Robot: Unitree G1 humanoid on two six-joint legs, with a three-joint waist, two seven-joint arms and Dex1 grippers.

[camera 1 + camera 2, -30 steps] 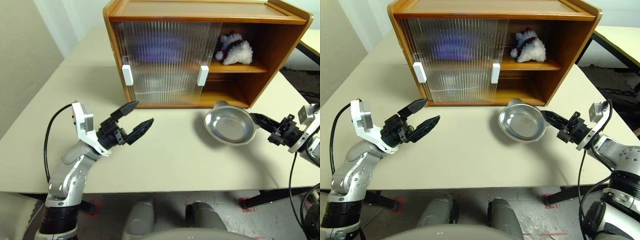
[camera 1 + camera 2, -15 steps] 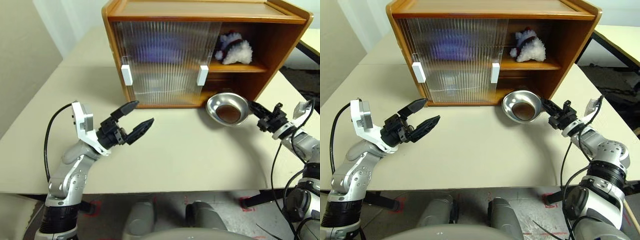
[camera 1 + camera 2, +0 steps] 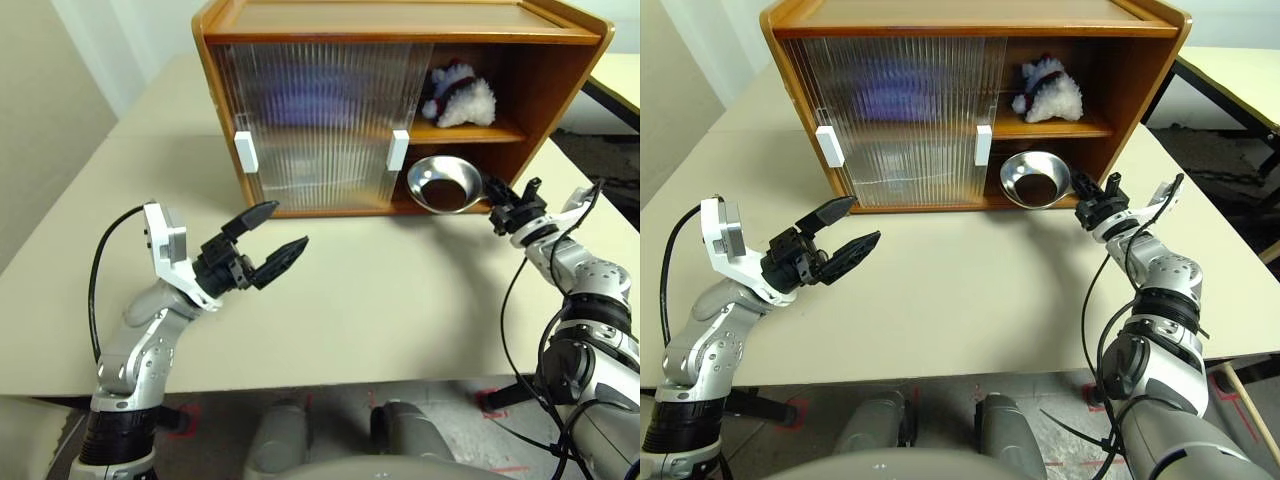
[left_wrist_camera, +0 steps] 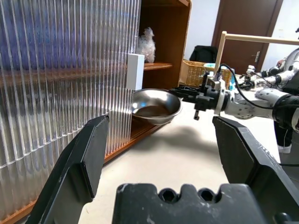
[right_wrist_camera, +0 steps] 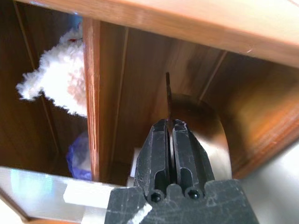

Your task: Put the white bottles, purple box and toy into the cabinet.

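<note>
Your left gripper [image 3: 268, 238] hovers open over the table [image 3: 380, 300], well short of the cabinet [image 3: 400, 20]. A purple blur shows behind its ribbed doors [image 3: 320, 120]. The toy [image 3: 458, 98] sits on the shelf in the open right bay. Your right gripper [image 3: 484, 189] is pinched shut on the rim of the dish [image 3: 442, 184], tilted at the lower bay's opening.

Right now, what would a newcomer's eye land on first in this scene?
The metal dish, tilted on edge and pinched at its rim by the right gripper, sits at the open lower compartment of the cabinet. Above it, the toy lies on the shelf, beside the ribbed sliding doors. The left gripper hovers open over the table.
</note>
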